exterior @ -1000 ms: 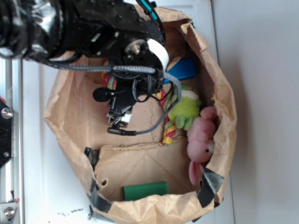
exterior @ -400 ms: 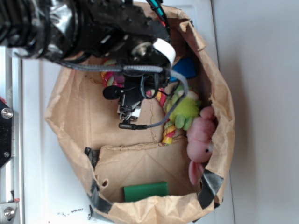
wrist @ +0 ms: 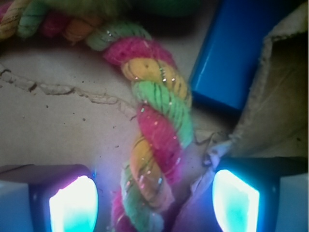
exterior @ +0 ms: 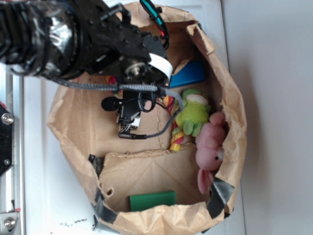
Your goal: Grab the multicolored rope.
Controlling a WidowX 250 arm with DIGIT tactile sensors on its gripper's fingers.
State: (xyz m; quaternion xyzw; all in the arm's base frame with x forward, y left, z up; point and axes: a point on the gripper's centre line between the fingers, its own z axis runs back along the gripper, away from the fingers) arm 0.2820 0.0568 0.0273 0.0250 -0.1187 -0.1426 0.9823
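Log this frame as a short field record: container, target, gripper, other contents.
container: brown paper bag, open
target: twisted pink, yellow and green rope, curved on the bag floor
gripper: gripper open, rope between its fingers, not yet clamped
other contents: blue box, lime-green plush toy, pink plush animal, green block

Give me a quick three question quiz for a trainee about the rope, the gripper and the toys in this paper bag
1. True or false: the gripper is shut on the rope.
2. In the wrist view, what lies right of the rope? A) blue block B) green block C) pink plush
3. Fill in: in the exterior view, the lime plush lies between the rope and the ____ plush.

Key: 1. False; the fingers stand apart on either side of the rope's end. 2. A. 3. pink.
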